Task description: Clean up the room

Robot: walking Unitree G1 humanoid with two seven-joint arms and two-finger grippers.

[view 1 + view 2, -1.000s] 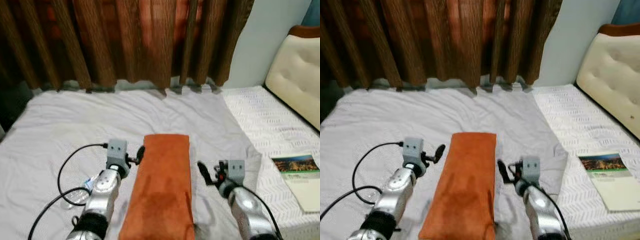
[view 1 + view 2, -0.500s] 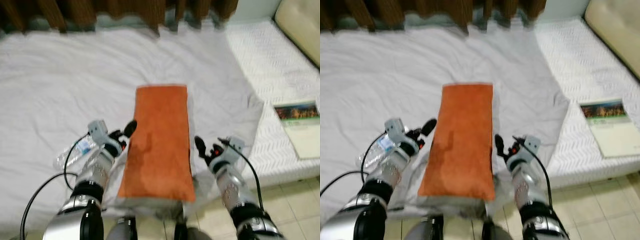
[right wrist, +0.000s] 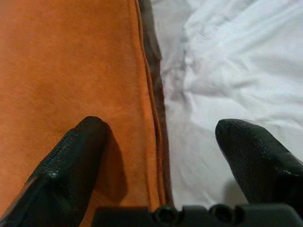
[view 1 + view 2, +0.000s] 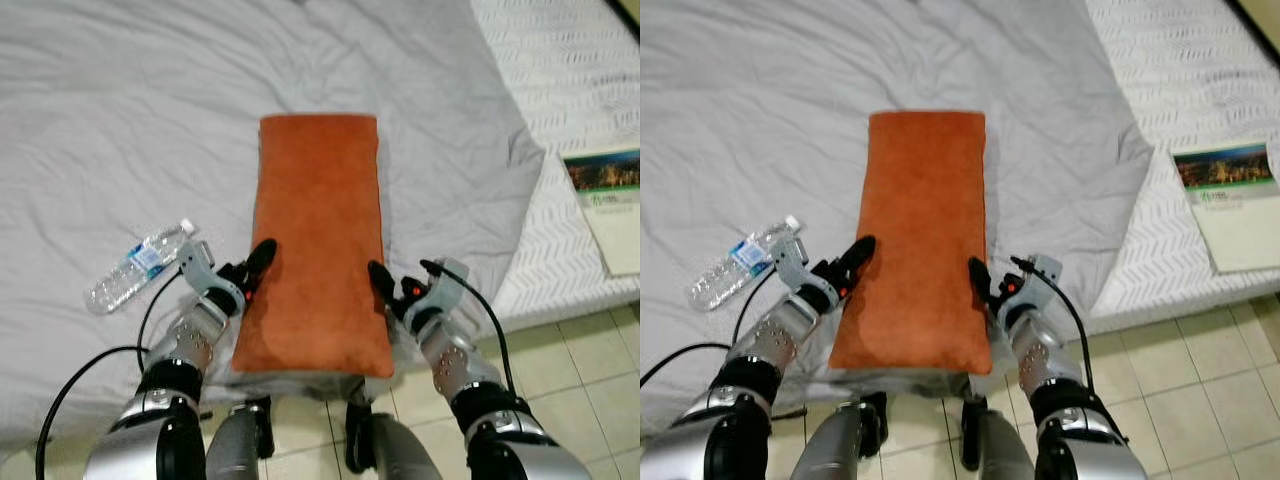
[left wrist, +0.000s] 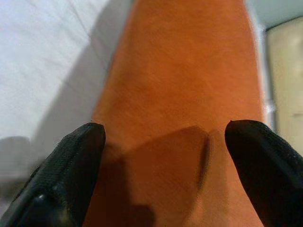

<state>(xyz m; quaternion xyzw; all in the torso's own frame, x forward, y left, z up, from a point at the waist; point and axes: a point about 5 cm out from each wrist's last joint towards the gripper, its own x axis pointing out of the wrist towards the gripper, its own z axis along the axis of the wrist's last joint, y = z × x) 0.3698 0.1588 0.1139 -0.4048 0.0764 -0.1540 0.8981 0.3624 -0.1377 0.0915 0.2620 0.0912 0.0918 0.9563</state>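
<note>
The orange cushion (image 4: 318, 240) lies on the bed (image 4: 120, 120). Left gripper (image 5: 161, 156) and right gripper (image 3: 161, 142) flank its near end, fingers spread wide, holding nothing; both should close evenly before lifting.

A plain burnt-orange pillow (image 4: 318, 240) lies between the black-fingered left gripper (image 4: 253, 272) and right gripper (image 4: 385, 288). The sheet (image 4: 120, 120) under it is pale grey; the mattress (image 4: 570, 90) off the right gripper is white with a zigzag weave. The bottle (image 4: 135, 267) by the left gripper is clear with a blue label. Floor tiles (image 4: 590, 370) are cream.
</note>
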